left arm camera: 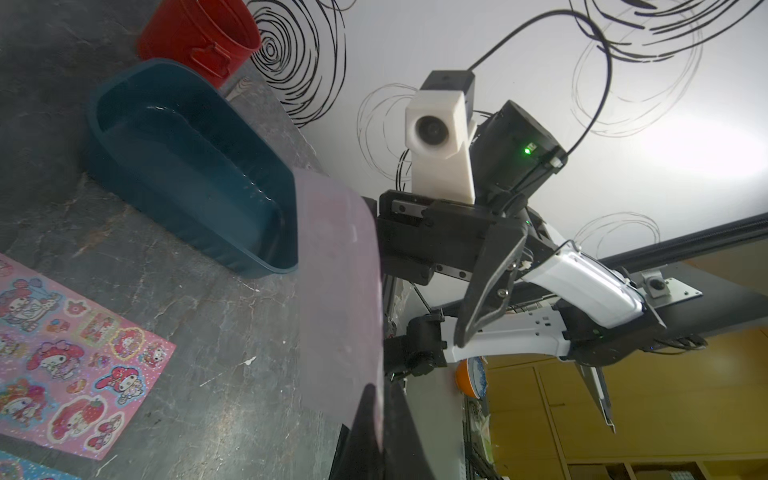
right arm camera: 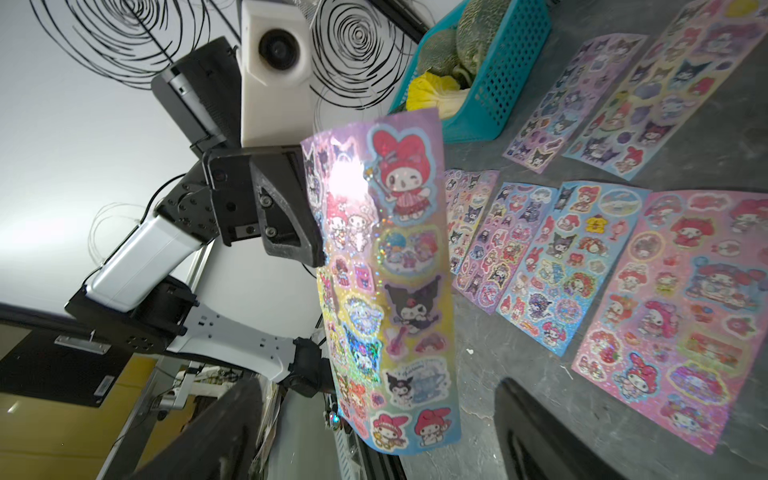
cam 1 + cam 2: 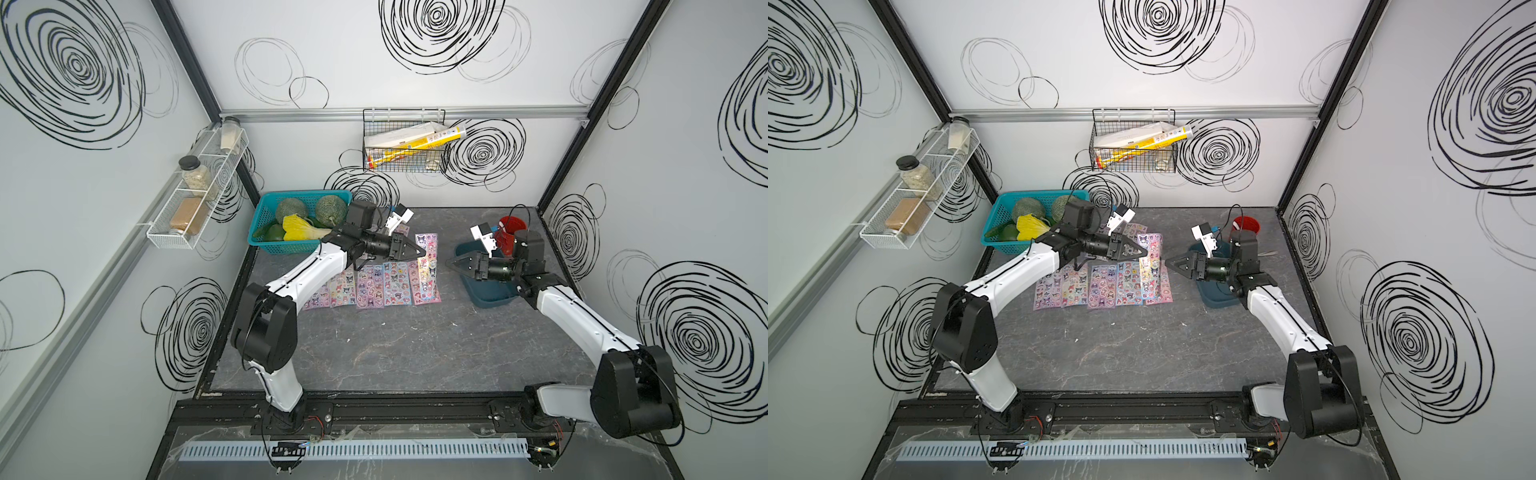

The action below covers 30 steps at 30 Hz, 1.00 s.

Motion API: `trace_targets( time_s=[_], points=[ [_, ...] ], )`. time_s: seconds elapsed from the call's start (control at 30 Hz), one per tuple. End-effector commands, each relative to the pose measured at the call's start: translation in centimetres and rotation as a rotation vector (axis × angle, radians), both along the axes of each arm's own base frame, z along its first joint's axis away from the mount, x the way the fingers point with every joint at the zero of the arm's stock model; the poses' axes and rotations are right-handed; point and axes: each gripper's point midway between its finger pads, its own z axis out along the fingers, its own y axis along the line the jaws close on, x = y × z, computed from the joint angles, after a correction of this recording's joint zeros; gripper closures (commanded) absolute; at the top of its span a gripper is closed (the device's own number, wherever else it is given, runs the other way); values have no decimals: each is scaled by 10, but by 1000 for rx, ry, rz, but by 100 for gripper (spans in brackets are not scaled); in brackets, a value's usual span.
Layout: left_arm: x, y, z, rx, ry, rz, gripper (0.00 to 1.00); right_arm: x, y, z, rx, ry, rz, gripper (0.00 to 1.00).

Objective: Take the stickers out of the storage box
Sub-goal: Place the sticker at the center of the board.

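My left gripper [image 1: 380,390] is shut on one sticker sheet [image 2: 386,270], which hangs in the air between the two arms. The left wrist view shows the sheet's plain pale back [image 1: 336,270]. On either side of the sheet's lower end stand the wide-open fingers of my right gripper [image 2: 382,432], and neither touches it. In both top views the two gripper tips [image 3: 420,252] [image 3: 453,263] face each other above the table. Several stickers [image 3: 374,282] [image 2: 582,249] lie flat in rows on the table. The dark teal storage box [image 1: 187,166] [image 3: 490,295] sits under the right arm, its inside bare.
A red cup [image 3: 511,230] stands behind the storage box. At the back left is a bright blue basket [image 3: 291,224] of vegetables. A wire rack [image 3: 405,141] hangs on the back wall and a white shelf [image 3: 195,195] of jars on the left wall.
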Motion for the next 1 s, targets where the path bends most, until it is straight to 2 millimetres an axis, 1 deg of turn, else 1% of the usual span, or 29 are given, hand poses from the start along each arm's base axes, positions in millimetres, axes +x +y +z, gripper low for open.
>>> trace_targets(
  time_s=[0.0,0.13,0.27,0.3,0.37,0.43,0.57,0.8,0.9,0.97],
  points=[
    [-16,-1,26,-64,-71,-90,100,-12,6,2,26,-51,85,8],
    [-27,-6,40,-92,-83,-134,100,-11,9,-3,40,-40,104,8],
    [-45,-15,48,-114,-93,-213,100,-15,21,6,62,-69,149,7],
    [-47,-16,48,-116,-100,-225,100,-17,24,9,64,-82,162,7],
    [-44,-15,46,-109,-99,-218,100,-18,26,14,68,-98,177,8],
    [-37,-12,44,-102,-95,-195,100,-18,27,13,61,-97,179,9],
    [-19,-2,35,-71,-76,-126,100,-20,26,10,54,-92,187,16],
    [-8,8,23,-53,-53,-84,100,-24,26,18,63,-115,196,32],
    [-5,11,18,-46,-46,-71,100,-23,26,22,67,-118,197,35],
    [-3,13,16,-43,-40,-66,100,-23,26,23,71,-120,198,35]
  ],
)
